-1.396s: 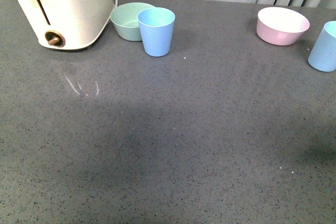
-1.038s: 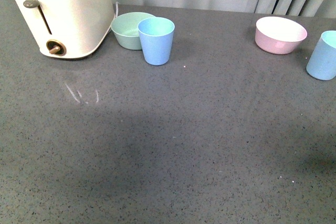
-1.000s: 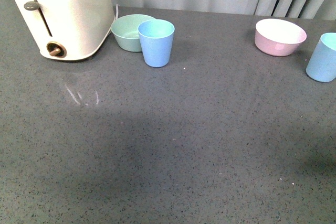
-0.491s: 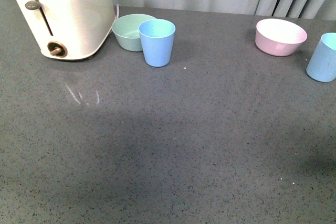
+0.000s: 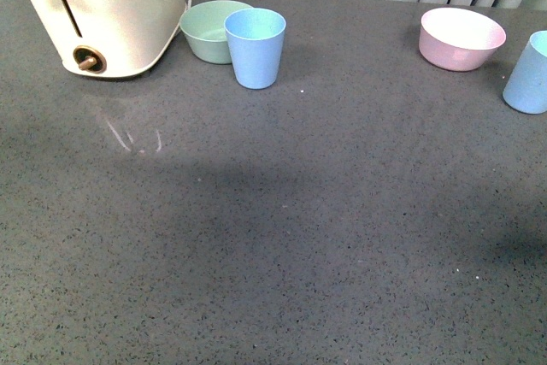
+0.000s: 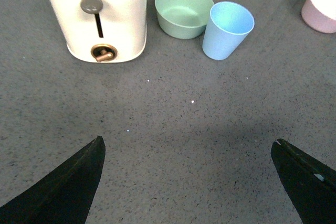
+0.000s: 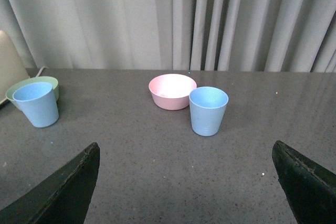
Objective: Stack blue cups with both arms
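One blue cup (image 5: pixel 255 47) stands upright at the back of the grey counter, touching or just in front of the mint-green bowl (image 5: pixel 210 30). The other blue cup (image 5: pixel 527 73) stands upright at the far right edge of the front view, beside the pink bowl (image 5: pixel 461 38). No arm shows in the front view. My left gripper (image 6: pixel 189 148) is open and empty, well short of the first cup (image 6: pixel 227 37). My right gripper (image 7: pixel 186 148) is open and empty, facing the second cup (image 7: pixel 208 110) from a distance; the first cup (image 7: pixel 35 104) also shows there.
A white toaster (image 5: pixel 98 10) stands at the back left, next to the mint-green bowl (image 6: pixel 184 11). The pink bowl (image 7: pixel 172 91) sits just behind the right cup. Grey curtains (image 7: pixel 173 19) hang behind the counter's far edge.
The front view has shifted: it tilted up, showing more of the curtains and toaster top, then back down. The cups and bowls have not moved on the counter.
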Available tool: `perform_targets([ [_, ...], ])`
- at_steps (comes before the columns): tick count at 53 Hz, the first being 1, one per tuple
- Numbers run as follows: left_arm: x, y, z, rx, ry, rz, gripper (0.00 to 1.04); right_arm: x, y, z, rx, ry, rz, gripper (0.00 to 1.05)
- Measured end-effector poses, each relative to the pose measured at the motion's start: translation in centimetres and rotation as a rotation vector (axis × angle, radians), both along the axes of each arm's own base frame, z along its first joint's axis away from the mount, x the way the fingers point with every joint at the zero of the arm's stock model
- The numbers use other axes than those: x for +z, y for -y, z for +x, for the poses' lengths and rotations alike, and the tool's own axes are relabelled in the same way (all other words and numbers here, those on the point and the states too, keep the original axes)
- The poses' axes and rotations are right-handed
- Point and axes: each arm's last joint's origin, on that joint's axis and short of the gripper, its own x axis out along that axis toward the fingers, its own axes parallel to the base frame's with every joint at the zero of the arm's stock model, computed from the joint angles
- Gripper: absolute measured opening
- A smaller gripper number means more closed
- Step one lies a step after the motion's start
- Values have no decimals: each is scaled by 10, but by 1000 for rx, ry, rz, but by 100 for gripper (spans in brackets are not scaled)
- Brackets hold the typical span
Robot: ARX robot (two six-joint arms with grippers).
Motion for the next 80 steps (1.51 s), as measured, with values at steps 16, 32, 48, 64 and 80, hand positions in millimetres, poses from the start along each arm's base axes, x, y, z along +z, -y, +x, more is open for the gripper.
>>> perform_targets([
  [16, -18, 31, 80, 8, -152, 19, 96, 0, 0, 0, 0, 0, 0, 96],
  [32, -21, 50, 134, 21, -205, -18, 96, 0, 0, 0, 0, 0, 0, 96],
  [48, -26, 77, 171, 10, -235, -26, 96, 0, 0, 0, 0, 0, 0, 96],
  [64, -30, 104, 199, 17, -277, 17, 96, 0, 0, 0, 0, 0, 0, 96],
  [80, -35, 118, 231, 82, -316, 58, 96, 0, 0, 0, 0, 0, 0, 96],
])
